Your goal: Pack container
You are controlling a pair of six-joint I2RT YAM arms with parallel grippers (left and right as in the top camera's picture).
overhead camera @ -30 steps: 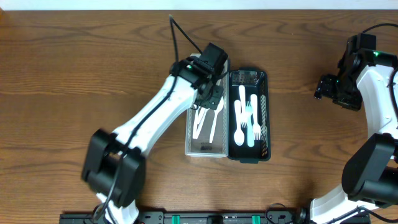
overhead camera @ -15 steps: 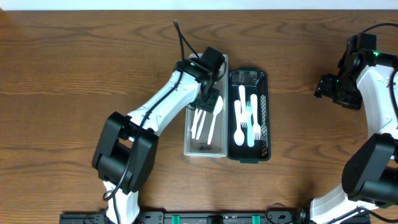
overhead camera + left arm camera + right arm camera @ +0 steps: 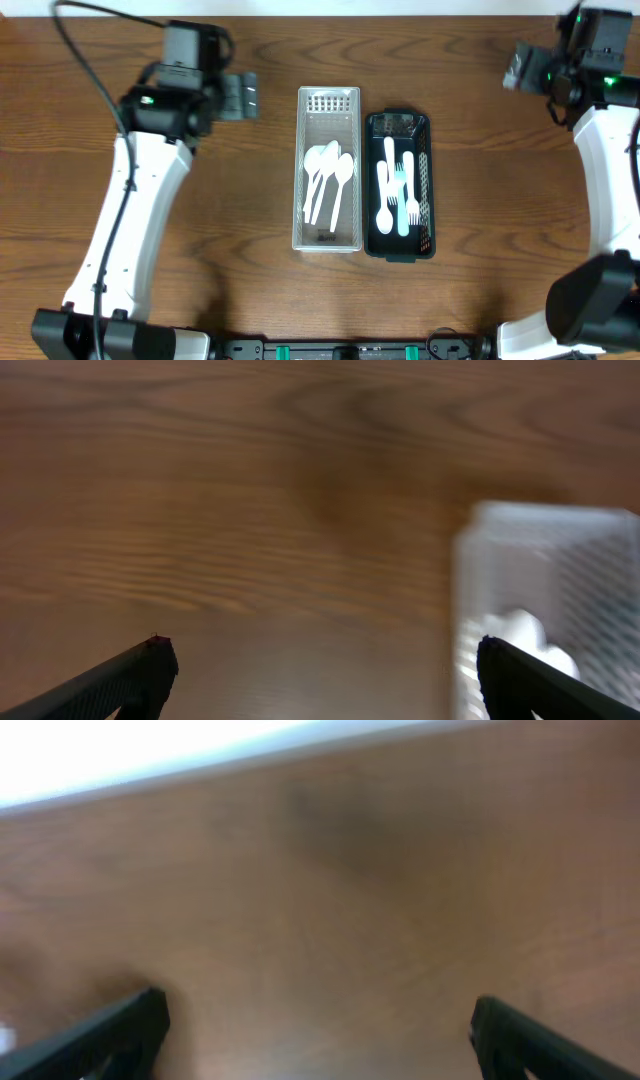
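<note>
A clear container (image 3: 328,232) stands mid-table with white spoons (image 3: 328,180) lying in it. Touching its right side is a black container (image 3: 424,180) that holds white forks and spoons (image 3: 392,190). My left gripper (image 3: 245,97) hovers open and empty, left of the clear container's far end. In the left wrist view the left gripper (image 3: 322,650) is wide apart over bare wood, with the clear container (image 3: 560,550) and a spoon bowl (image 3: 520,628) at the right. My right gripper (image 3: 515,68) is open and empty at the back right. The right wrist view shows the right gripper (image 3: 318,1002) over bare wood.
The wooden table (image 3: 222,279) spreads around both containers. Its far edge (image 3: 200,760) shows as a white band close ahead of the right gripper. A black cable (image 3: 90,30) loops above the left arm.
My left arm has pulled out of the clear container and swung to the back left, its gripper opening and leaving a spoon there. The right arm has risen toward the back edge and opened wider.
</note>
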